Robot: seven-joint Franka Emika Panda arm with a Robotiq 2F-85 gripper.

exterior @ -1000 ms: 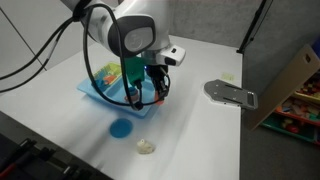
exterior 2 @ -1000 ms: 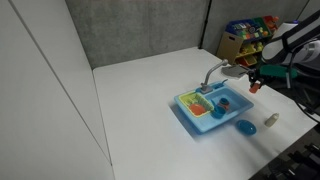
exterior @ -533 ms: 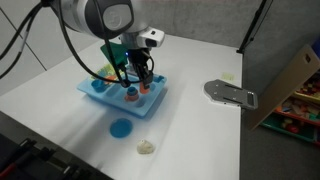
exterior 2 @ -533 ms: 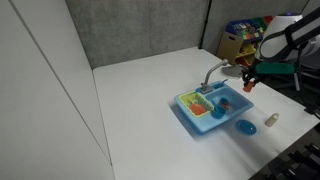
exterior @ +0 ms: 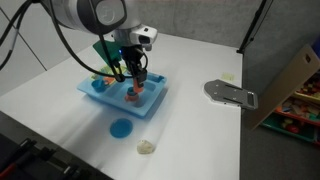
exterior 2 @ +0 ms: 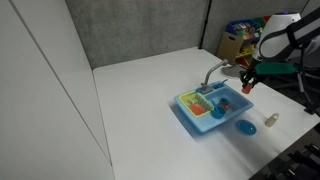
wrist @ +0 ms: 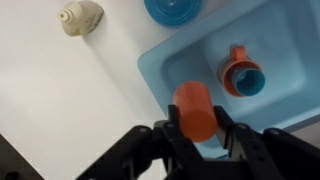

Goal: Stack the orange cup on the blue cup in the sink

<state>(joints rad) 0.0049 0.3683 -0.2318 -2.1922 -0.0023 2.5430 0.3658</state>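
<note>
Wrist view, left to right.
- Upper left: pale beige bottle (wrist: pixel 80 15) on the white table (wrist: pixel 60 90), well apart from the sink.
- Top centre: flat blue disc (wrist: pixel 175 9), cut off by the frame edge, just outside the rim of the light blue sink (wrist: pixel 160 62).
- Centre: gripper (wrist: pixel 197 116) clamped on the orange cup (wrist: pixel 195 102), with one black finger (wrist: pixel 170 128) pressed against each side of the cup wall. Cup held over the basin floor. Contact with the floor: cannot tell.
- Right of centre: another orange cup (wrist: pixel 243 75) standing in the basin, blue cup nested inside it, mouth toward the camera. Near the held cup but apart from it.

Exterior view, left to right.
- Left of centre: sink (exterior: pixel 92 90) on the table, gripper (exterior: pixel 135 84) pointing down over it from the arm (exterior: pixel 95 12) above. Reddish shapes below the fingers, too small to tell apart.
- In front of the sink: blue disc (exterior: pixel 121 128), then beige bottle (exterior: pixel 147 147).
- Further right: grey flat metal plate (exterior: pixel 232 92), well apart from the sink.
- Far right: brown cardboard panel (exterior: pixel 295 75) beside the table edge.

Exterior view, left to right.
- Right of centre: sink (exterior 2: pixel 190 118), with green-yellow rack (exterior 2: pixel 203 105) inside and grey curved faucet (exterior 2: pixel 212 73) at the far rim.
- Over the right end of the sink: gripper (exterior 2: pixel 248 86).
- Right of the sink: blue disc (exterior 2: pixel 244 126), then beige bottle (exterior 2: pixel 271 119).
</note>
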